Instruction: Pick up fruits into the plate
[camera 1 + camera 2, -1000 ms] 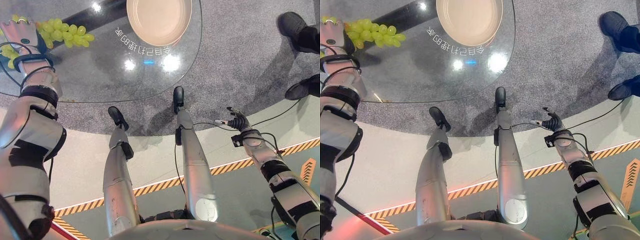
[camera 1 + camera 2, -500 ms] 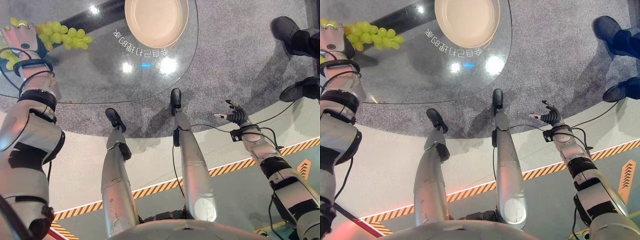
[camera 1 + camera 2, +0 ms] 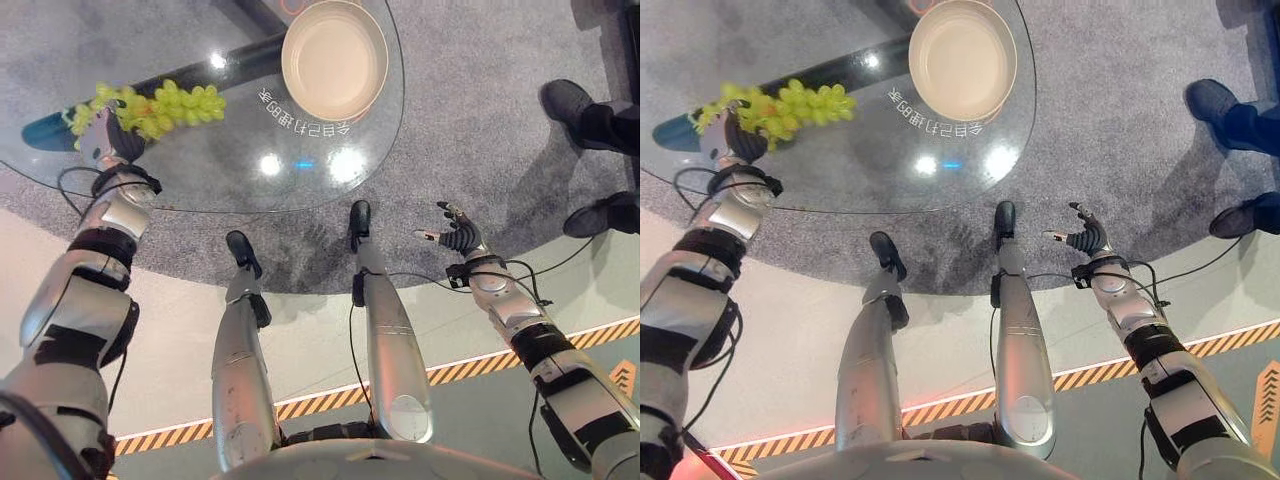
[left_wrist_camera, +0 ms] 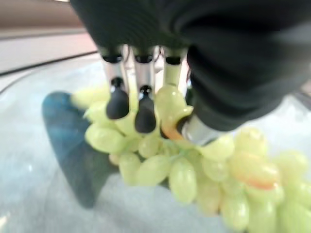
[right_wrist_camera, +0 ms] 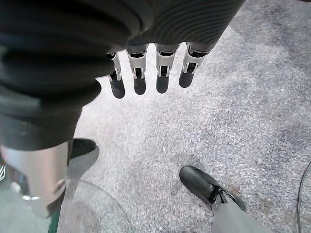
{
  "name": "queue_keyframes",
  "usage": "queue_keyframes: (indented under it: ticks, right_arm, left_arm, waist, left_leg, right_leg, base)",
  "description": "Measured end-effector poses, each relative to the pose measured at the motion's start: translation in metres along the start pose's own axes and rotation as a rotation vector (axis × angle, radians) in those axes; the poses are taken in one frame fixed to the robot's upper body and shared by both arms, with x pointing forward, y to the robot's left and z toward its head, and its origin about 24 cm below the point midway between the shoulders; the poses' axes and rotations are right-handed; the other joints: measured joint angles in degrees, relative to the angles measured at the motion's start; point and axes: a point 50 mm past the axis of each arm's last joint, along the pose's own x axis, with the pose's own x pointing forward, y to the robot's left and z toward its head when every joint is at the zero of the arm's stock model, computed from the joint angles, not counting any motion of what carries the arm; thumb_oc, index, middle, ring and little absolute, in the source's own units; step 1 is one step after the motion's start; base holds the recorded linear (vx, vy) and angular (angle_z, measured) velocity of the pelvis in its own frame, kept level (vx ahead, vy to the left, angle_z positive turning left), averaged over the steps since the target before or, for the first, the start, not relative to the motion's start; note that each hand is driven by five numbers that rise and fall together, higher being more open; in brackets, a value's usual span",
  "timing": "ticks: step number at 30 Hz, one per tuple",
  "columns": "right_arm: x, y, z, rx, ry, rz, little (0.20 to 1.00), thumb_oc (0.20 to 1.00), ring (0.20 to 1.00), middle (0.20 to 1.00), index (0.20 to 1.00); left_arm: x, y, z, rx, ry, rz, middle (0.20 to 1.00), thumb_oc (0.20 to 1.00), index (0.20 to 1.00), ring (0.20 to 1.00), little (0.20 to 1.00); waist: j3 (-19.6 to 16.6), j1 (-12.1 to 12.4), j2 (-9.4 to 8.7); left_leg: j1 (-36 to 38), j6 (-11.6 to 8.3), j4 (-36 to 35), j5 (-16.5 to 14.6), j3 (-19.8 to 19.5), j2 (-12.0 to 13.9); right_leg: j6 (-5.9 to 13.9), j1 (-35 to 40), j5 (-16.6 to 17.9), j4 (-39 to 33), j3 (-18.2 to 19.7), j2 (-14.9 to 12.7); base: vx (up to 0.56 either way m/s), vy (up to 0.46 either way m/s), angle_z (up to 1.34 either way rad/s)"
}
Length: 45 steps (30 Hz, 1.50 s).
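Left hand (image 3: 108, 140) of mine curled round the green grape bunch (image 3: 170, 105) near the bench's (image 3: 230, 150) left edge; my right hand (image 3: 455, 235) hung open off the bench, plate (image 3: 335, 58) at the far edge.

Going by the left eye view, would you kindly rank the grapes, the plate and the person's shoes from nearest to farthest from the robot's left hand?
1. Grapes: in the left hand, at the glass table's left side.
2. Plate: on the table's far side, toward the right.
3. Person's shoes: on the carpet at the far right.
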Motion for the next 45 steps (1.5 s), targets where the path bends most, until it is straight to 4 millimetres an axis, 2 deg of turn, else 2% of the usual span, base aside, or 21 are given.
queue_keyframes:
  ticks: [8, 28, 29, 30, 42, 45]
  right_arm:
    - [-0.008, 0.006, -0.014, -0.008, 0.037, 0.017, 1.000, 1.000, 1.000, 1.000, 1.000]
    - [-0.009, 0.006, -0.015, -0.008, 0.036, 0.015, 1.000, 1.000, 1.000, 1.000, 1.000]
    - [-0.009, 0.006, -0.015, -0.008, 0.036, 0.015, 1.000, 1.000, 1.000, 1.000, 1.000]
    - [-0.009, 0.006, -0.015, -0.008, 0.037, 0.015, 1.000, 1.000, 1.000, 1.000, 1.000]
    - [-0.010, 0.010, -0.016, -0.022, 0.041, 0.028, 1.000, 1.000, 1.000, 1.000, 1.000]
    - [-0.009, 0.010, -0.015, -0.023, 0.037, 0.028, 1.000, 1.000, 1.000, 1.000, 1.000]
  left_arm:
    - [-0.002, 0.001, 0.012, -0.099, -0.045, 0.040, 0.200, 0.200, 0.200, 0.200, 0.200]
    - [0.001, 0.003, 0.024, -0.081, -0.076, 0.069, 0.200, 0.200, 0.200, 0.200, 0.200]
    - [0.002, 0.004, 0.025, -0.078, -0.072, 0.072, 0.580, 0.580, 0.580, 0.580, 0.580]
    - [0.002, 0.004, 0.025, -0.068, -0.072, 0.072, 1.000, 1.000, 1.000, 1.000, 1.000]
    - [0.007, 0.005, 0.022, 0.033, -0.031, 0.054, 1.000, 1.000, 1.000, 1.000, 1.000]
    - [0.009, 0.007, 0.014, 0.095, 0.015, 0.057, 1.000, 1.000, 1.000, 1.000, 1.000]
  waist:
    - [0.06, 0.47, 0.00]
    - [0.33, 0.19, 0.19]
    - [0.34, 0.21, 0.19]
    - [0.34, 0.15, 0.20]
    - [0.36, -0.13, 0.22]
    - [0.36, -0.46, 0.22]
  left_leg:
    - [4.29, 0.32, -4.73, 2.40, -0.20, -0.57]
    - [4.81, 0.25, -6.64, 3.29, -0.11, -0.61]
    - [4.81, 0.25, -6.65, 3.29, -0.12, -0.61]
    - [4.81, 0.25, -6.65, 3.29, -0.10, -0.61]
    - [3.16, 0.28, -6.66, 3.31, 0.20, -0.61]
    - [2.98, 0.27, -6.66, 3.31, 0.25, -0.61]
  right_leg:
    - [0.02, 3.17, -0.02, -1.22, -1.10, -0.27]
    - [0.09, 3.08, -0.06, -1.68, -1.57, -0.22]
    - [0.09, 3.07, -0.07, -1.68, -1.60, -0.22]
    - [0.10, 3.04, -0.07, -1.68, -1.60, -0.22]
    - [0.16, 1.21, -0.11, -1.67, -1.39, -0.21]
    - [0.16, 0.98, -0.11, -1.67, -1.38, -0.21]
  base:
    - [0.00, -0.014, 0.04]
    - [0.00, 0.000, 0.00]
    - [0.00, 0.000, 0.00]
    - [0.00, 0.000, 0.00]
    - [0.00, 0.000, 0.00]
    - [0.00, 0.000, 0.00]
